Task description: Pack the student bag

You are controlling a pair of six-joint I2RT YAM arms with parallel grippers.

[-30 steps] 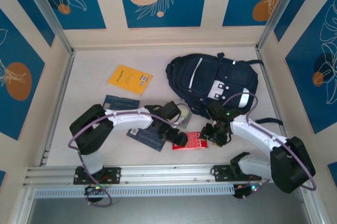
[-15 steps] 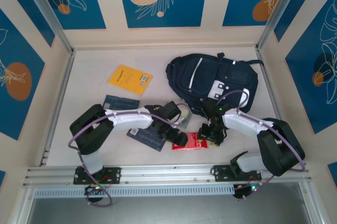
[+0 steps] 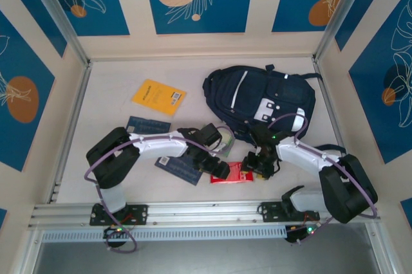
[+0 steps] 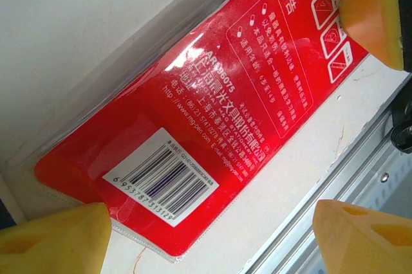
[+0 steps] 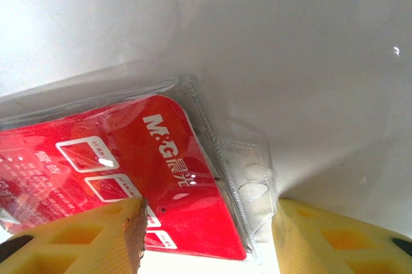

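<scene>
Nearest you, at lower centre of the overhead frame, the red packet (image 3: 235,172) lies flat on the surface (image 3: 116,100), just beyond the metal rail (image 3: 193,213). Your left gripper (image 3: 220,171) is at the packet's left end and is partly closed. In the left wrist view its yellow fingers (image 4: 51,238) stand wide apart, with the packet's barcode end between them. Your right gripper (image 3: 259,168) is at the packet's right end. In the right wrist view its jaws stand partly apart on either side of the clear hang-tab end. You cannot tell from the views whether they are pressing on it.

Left of the packet, a dark blue booklet (image 3: 180,168) lies partly under the left arm. A second dark blue booklet (image 3: 148,125) lies further back and to the left. Beyond those, a yellow booklet (image 3: 158,94) sits at left of centre.

The student bag (image 3: 257,100) lies furthest back, right of centre. Its near edge is just behind the right gripper.
</scene>
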